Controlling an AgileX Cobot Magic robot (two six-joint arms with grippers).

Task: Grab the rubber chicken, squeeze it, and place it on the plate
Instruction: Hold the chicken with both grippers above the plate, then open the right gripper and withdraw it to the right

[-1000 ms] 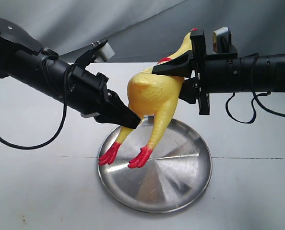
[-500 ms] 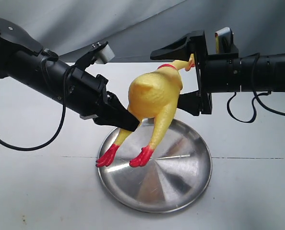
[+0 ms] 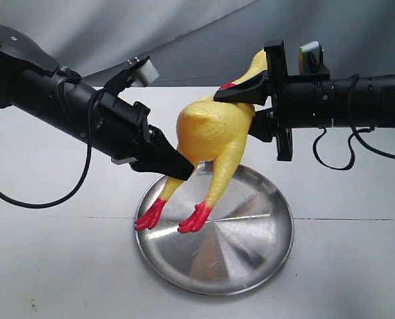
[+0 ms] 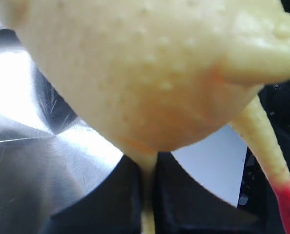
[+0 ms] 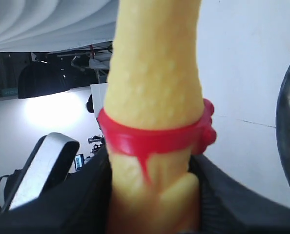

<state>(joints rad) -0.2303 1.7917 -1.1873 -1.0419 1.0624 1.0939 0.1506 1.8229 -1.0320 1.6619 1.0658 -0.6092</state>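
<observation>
The yellow rubber chicken [image 3: 214, 133] hangs in the air above the steel plate [image 3: 251, 246], red feet dangling over the plate's left part. My left gripper [image 3: 179, 167] is shut on one thin leg just below the plump body [image 4: 150, 73]; the leg [image 4: 147, 195] is pinched between the two black fingers. My right gripper [image 3: 256, 106] is shut on the chicken's neck beside the red band [image 5: 150, 136], squeezing it from both sides. The head pokes up behind the right gripper [image 5: 152, 204], partly hidden.
The plate's shiny scratched surface [image 4: 28, 146] lies under the chicken on a white table [image 3: 51, 266]. A grey cloth backdrop [image 3: 197, 26] rises behind. Cables [image 3: 330, 156] hang from the right arm; another loops under the left arm.
The right gripper, wide open around the neck half a second ago, has closed on it again, and the neck and head have swung back up. The left gripper has kept its hold on the leg.
</observation>
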